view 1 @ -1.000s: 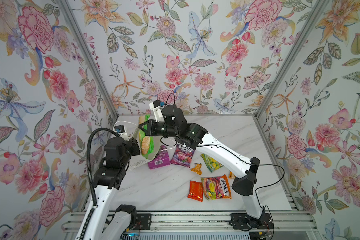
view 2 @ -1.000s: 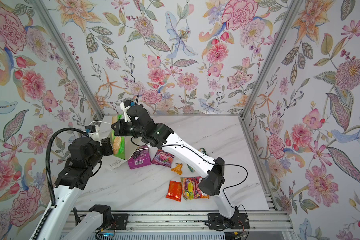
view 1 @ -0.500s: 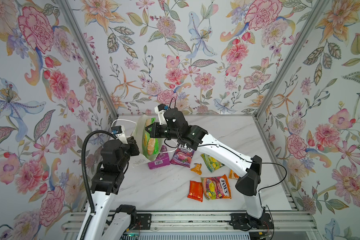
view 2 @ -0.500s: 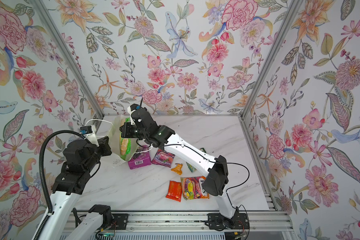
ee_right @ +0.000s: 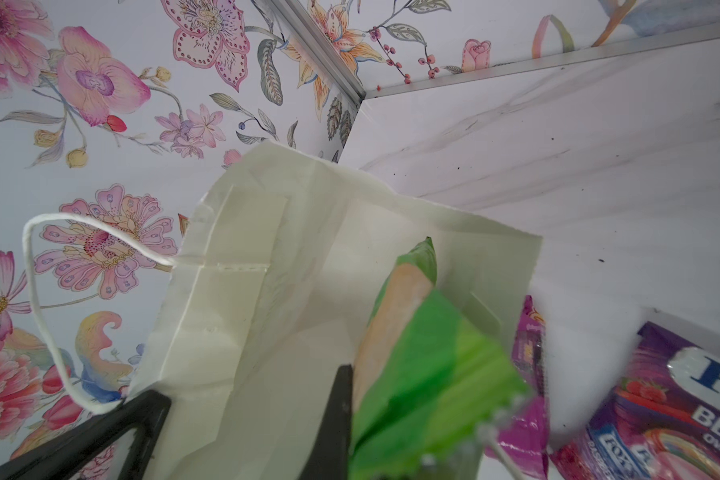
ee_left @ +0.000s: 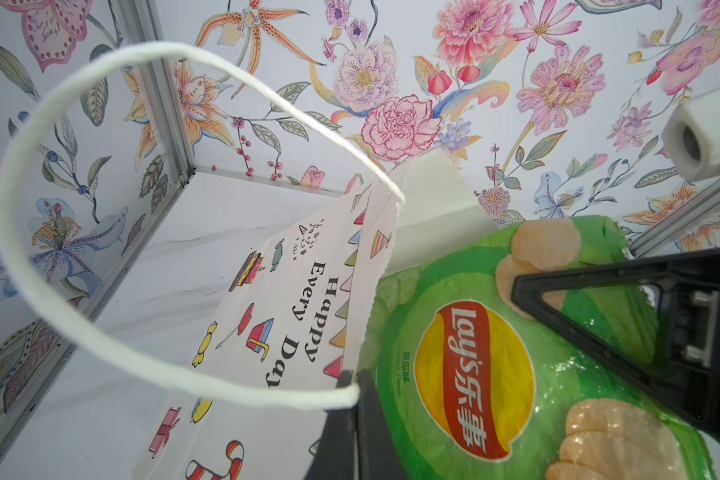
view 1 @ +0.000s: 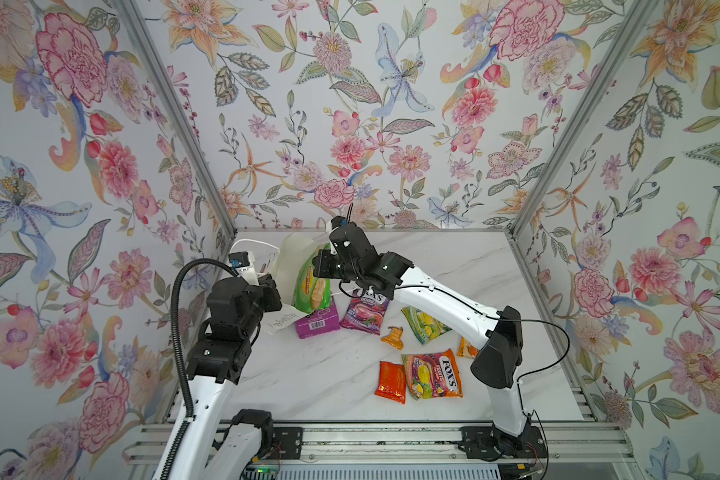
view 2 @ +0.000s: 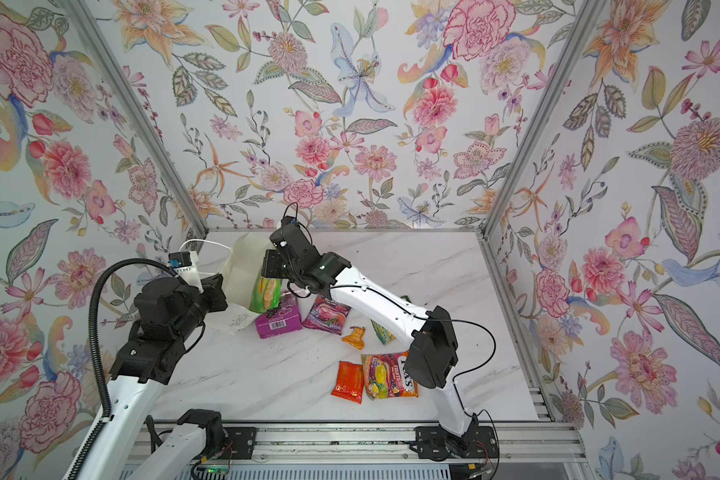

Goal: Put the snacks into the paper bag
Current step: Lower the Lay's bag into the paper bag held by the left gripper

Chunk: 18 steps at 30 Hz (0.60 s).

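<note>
Now the right end effector (view 1: 320, 266), clamped on the large glossy green chips bag (view 1: 310, 286), has shifted it to the mouth of the tall white paper bag (view 1: 287, 257), whose rim the left end effector (ee_left: 352, 386) pinches open, so the first insertion looks underway.

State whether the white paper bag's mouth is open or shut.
Open: the left gripper holds the printed front of the white paper bag apart from its back wall, with the large green chips bag in the gap.
</note>
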Motion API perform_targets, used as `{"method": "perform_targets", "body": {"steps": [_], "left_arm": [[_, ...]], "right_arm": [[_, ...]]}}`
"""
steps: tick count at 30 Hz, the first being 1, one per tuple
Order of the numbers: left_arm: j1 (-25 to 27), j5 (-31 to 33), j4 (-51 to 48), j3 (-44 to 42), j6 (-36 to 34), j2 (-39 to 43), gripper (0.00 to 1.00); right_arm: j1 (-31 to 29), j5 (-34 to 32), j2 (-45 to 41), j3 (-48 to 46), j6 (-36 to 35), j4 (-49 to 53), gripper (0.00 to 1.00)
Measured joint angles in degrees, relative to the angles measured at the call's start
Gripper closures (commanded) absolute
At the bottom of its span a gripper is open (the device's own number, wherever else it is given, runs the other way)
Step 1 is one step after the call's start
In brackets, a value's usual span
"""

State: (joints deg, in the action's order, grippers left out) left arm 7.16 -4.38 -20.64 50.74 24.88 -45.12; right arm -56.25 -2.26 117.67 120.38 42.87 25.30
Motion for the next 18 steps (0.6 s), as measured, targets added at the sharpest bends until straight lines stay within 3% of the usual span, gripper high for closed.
{"method": "perform_targets", "body": {"steps": [6, 18], "left_arm": [[0.0, -1.44, 0.17, -0.26, -0.04, -0.04, 1.0], [0.0, -2.99, 0.68, -1.42, -0.42, 1.22, 1.0]], "right_arm": [[-2.54, -2.1, 6.21, 10.01, -1.77, 1.95, 1.0], [-2.93, -5.14, 11.67, 10.99, -4.09, 4.66, 1.0]]}}
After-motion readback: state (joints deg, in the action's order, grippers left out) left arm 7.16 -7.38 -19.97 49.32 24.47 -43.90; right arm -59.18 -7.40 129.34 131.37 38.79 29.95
